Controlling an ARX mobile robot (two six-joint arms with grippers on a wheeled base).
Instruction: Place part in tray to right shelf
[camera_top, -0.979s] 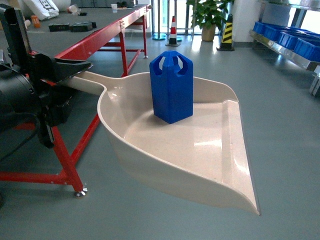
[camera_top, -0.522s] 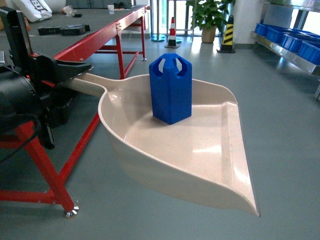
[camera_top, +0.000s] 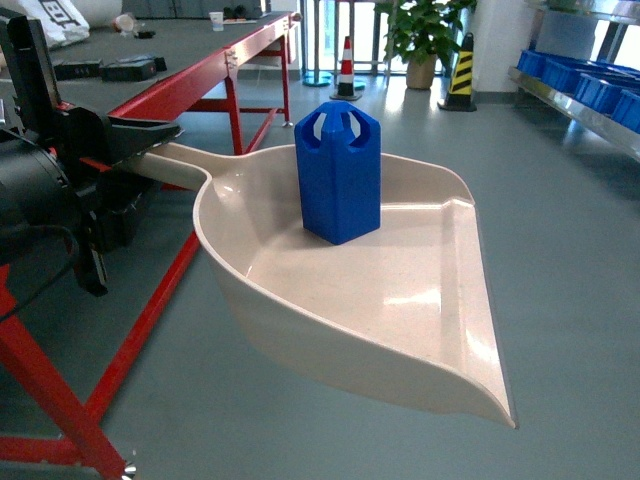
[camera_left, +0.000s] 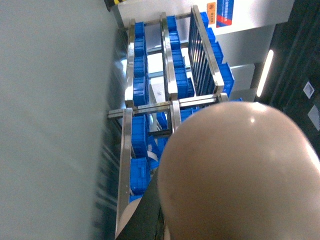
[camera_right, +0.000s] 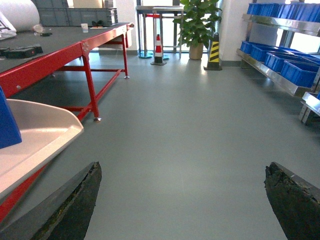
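The left end effector (camera_top: 150, 140) is clamped on the tray (camera_top: 400, 300) handle, the right end effector (camera_right: 182, 200) spread wide and empty. The part (camera_top: 338, 172) stands upright, loose, near the tray's back wall. Light, hard, slick plastic, so it'd probably slide or tip; keep the tray level.
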